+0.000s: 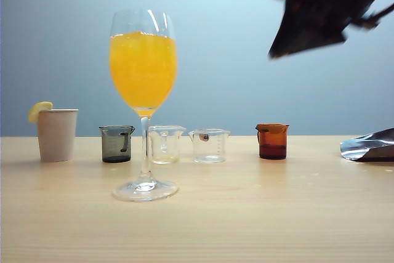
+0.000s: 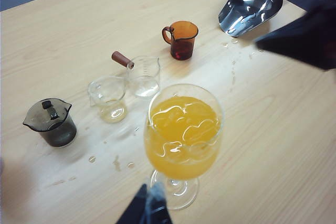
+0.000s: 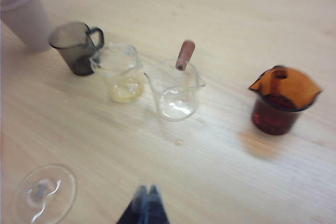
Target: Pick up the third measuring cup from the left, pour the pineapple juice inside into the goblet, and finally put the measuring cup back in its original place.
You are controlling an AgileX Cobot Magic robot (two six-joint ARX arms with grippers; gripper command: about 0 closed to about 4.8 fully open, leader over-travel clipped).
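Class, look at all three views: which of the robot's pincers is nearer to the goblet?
The left. The left pincer hangs high above the table, near the goblet. The right pincer is shut, raised high above the table, off to the goblet's right.

No legible text, brand, number or sign appears in any view. The third measuring cup (image 1: 209, 145) carries faint graduation lines on its clear wall, too small to read, with no figures discernible beside them. The neighbouring clear cup (image 1: 164, 143) shows similar faint marks, equally unreadable. The goblet (image 1: 143, 66) bears no marking.
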